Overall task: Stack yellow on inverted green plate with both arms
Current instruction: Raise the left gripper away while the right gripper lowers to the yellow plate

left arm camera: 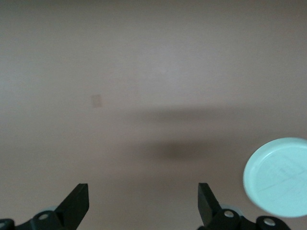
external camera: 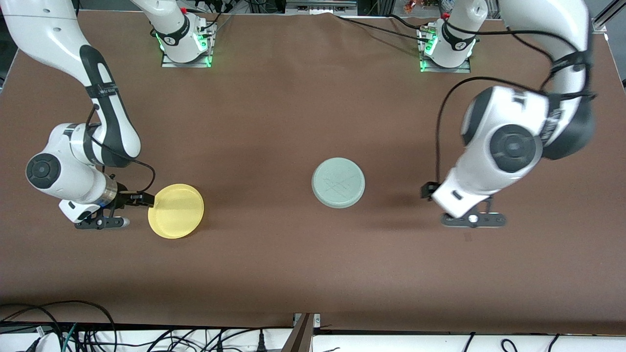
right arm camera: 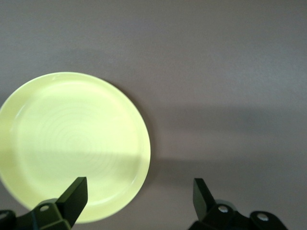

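Two plates lie well apart on the brown counter [external camera: 303, 98]: the yellow plate [external camera: 176, 210] toward the right arm's end, rim up, and the green plate [external camera: 338, 182] near the middle, upside down, its underside scratched. Right end effector [right arm camera: 139, 199] hangs open over the yellow plate's edge. Left end effector [left arm camera: 144, 201] hangs open over bare counter beside the green plate. Cables [external camera: 73, 327] run along the counter's near edge.

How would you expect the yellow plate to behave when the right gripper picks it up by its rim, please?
The yellow plate looks like thin rigid plastic, so probably light and stiff. Its glossy surface may slip between the fingers. Being flat and shallow, it seems unlikely to roll.
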